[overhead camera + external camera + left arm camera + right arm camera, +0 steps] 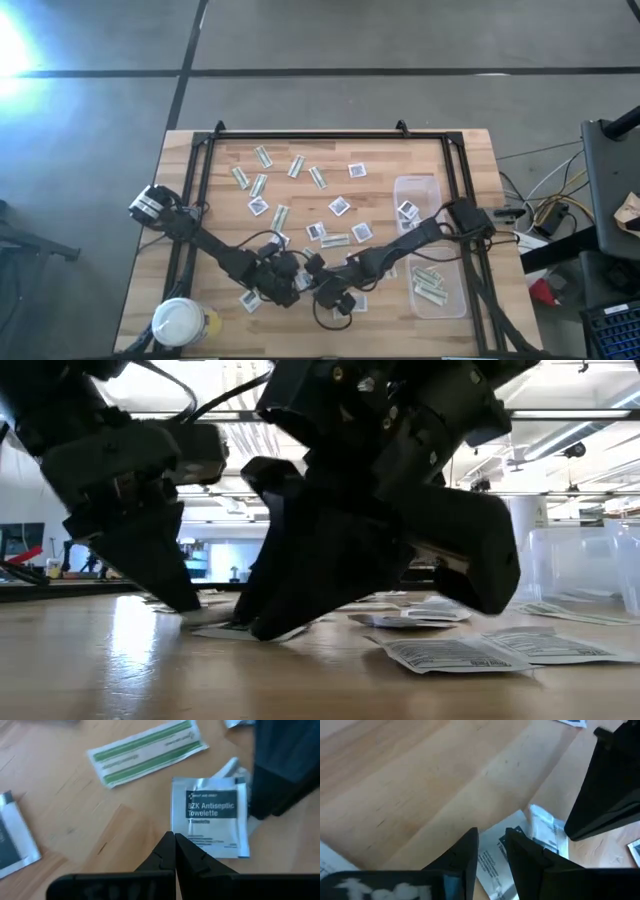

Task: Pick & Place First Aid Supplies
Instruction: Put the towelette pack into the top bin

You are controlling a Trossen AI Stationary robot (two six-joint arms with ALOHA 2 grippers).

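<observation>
Now | right fingers [492,850] astride towelette packet [492,865] | left fingers [175,845] closed

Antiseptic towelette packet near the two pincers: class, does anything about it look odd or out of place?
Yes. The antiseptic towelette packet lies on top of a second packet, whose corner pokes out beneath it. The shut left pincer rests at its edge, and the right pincer straddles the same pile.

Both grippers, left [290,283] and right [325,290], met near the table's [470,150] front edge among scattered packets [339,206].
</observation>
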